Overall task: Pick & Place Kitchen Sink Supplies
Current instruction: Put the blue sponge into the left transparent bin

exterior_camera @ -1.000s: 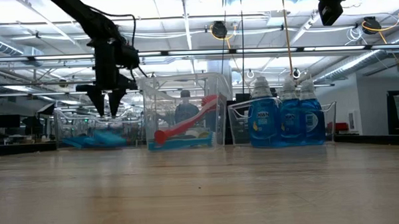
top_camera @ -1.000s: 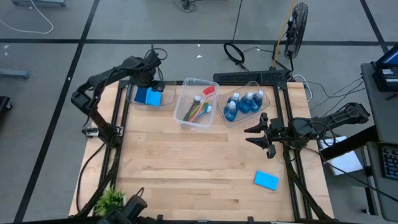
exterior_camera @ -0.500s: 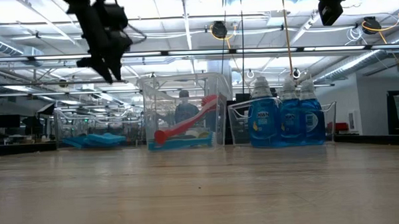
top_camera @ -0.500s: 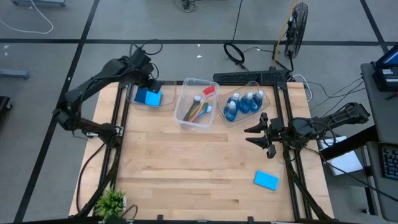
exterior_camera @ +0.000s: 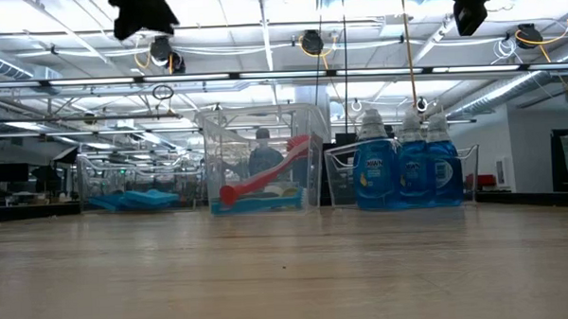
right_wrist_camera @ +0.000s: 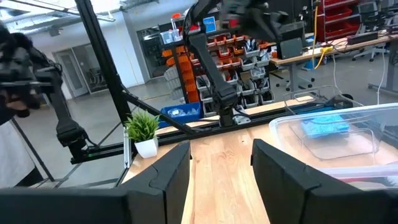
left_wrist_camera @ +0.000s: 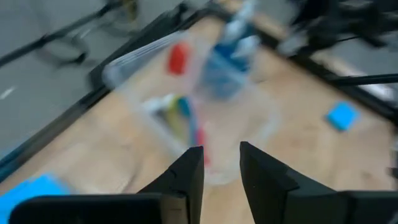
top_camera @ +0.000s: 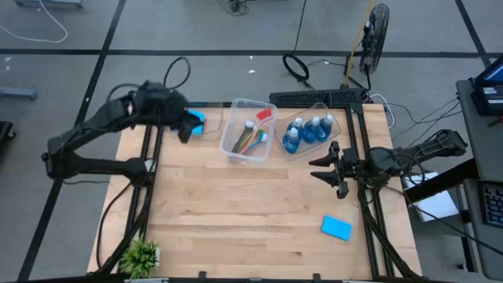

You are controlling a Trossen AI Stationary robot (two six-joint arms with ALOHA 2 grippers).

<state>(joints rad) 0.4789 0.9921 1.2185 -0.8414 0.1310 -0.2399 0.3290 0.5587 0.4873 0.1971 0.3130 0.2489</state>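
Left of the brush bin [top_camera: 244, 101], the left gripper [top_camera: 185, 126] hangs over the sponge bin [top_camera: 206, 135], jaws narrowly apart and empty; right of the brush bin, the right gripper [top_camera: 334, 169] waits, jaws spread and empty. We judge the risk to lie with the loose sponge [top_camera: 336, 227], front-right of the brush bin: it lies flat, so a shallow descent would pinch air, a deep one would jam fingertips into the table. We count three bins, four bottles [top_camera: 308, 130], one loose sponge plus a binned stack [exterior_camera: 134, 198] and bundled brushes [top_camera: 250, 135] we cannot count, and one plant [top_camera: 141, 255].
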